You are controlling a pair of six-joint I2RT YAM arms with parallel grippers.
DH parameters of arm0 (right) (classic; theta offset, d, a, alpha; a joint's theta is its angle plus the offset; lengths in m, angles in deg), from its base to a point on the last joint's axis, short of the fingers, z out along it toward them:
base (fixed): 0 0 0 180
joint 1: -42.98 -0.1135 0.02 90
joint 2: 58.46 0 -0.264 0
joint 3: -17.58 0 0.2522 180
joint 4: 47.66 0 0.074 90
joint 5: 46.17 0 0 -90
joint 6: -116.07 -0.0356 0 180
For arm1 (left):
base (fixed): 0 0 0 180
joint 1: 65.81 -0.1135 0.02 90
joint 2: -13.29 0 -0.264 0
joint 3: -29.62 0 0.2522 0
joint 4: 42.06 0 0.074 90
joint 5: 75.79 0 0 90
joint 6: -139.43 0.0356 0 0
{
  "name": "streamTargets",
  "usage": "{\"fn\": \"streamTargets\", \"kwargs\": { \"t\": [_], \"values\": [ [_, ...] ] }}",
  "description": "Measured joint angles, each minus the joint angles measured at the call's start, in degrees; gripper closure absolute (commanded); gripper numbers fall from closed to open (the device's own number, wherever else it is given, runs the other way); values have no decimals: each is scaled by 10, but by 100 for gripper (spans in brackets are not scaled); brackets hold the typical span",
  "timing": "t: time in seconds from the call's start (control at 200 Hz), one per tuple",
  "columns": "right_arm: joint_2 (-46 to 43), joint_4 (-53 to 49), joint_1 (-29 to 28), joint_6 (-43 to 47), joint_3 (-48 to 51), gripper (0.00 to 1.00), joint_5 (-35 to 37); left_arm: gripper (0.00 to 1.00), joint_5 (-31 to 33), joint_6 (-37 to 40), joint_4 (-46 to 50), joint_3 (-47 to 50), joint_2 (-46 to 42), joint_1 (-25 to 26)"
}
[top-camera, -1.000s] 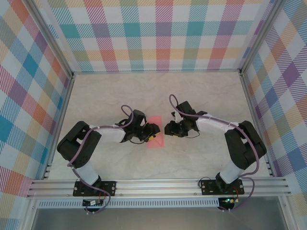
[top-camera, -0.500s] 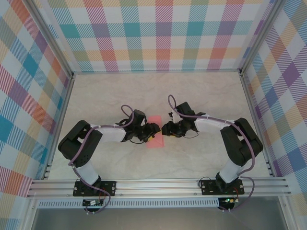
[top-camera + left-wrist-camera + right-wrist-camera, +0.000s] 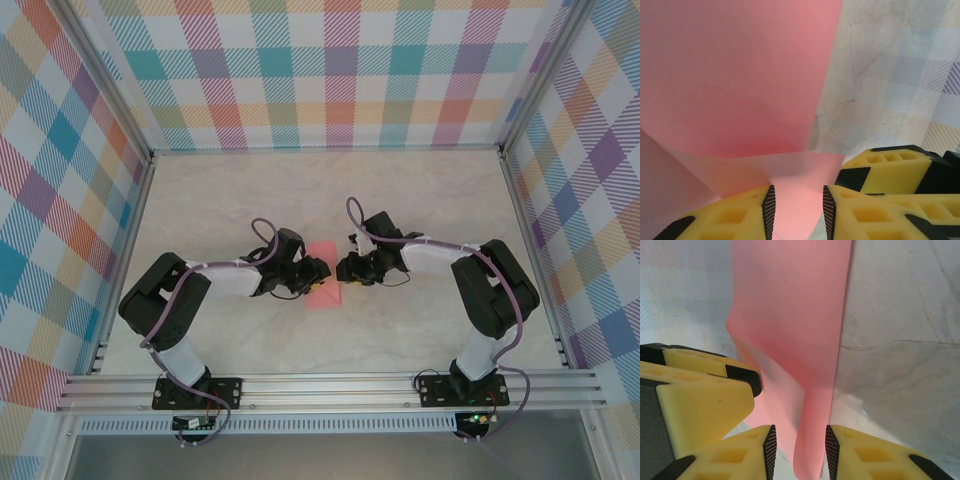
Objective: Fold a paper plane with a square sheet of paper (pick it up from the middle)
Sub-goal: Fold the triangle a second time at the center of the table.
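At mid-table, two grippers meet over pink paper.
The square sheet of paper lies between the arms, partly lifted. The left gripper and the right gripper each stand slightly parted with a raised fold between the pads; whether they actually pinch it cannot be told.

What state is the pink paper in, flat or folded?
Folded, not flat: the pink paper lies doubled over itself in layers, and a bent-up edge sits within the left hand and the right hand.
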Motion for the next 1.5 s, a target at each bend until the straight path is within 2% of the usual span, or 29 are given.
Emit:
{"fn": "streamTargets", "kwargs": {
  "t": [0.165, 0.25, 0.43, 0.49, 0.81, 1.5],
  "values": [
    [8, 7, 0, -1, -10, 67, -9, 71, 1, 0, 0, 0, -10, 0],
    [11, 8, 0, -1, -11, 71, -14, 72, 1, 0, 0, 0, -10, 0],
    [16, 9, 0, -2, -11, 89, -23, 72, 1, 0, 0, 0, -10, 0],
    [19, 9, 0, 1, -12, 91, -23, 72, 1, 0, 0, 0, -11, 0],
    [57, 4, 0, 39, -49, 92, -13, 69, -10, 0, -7, 0, -17, 0],
    [84, -6, 0, 49, -60, 88, -14, 79, -12, 5, -10, 0, 0, 0]
  ]
}}
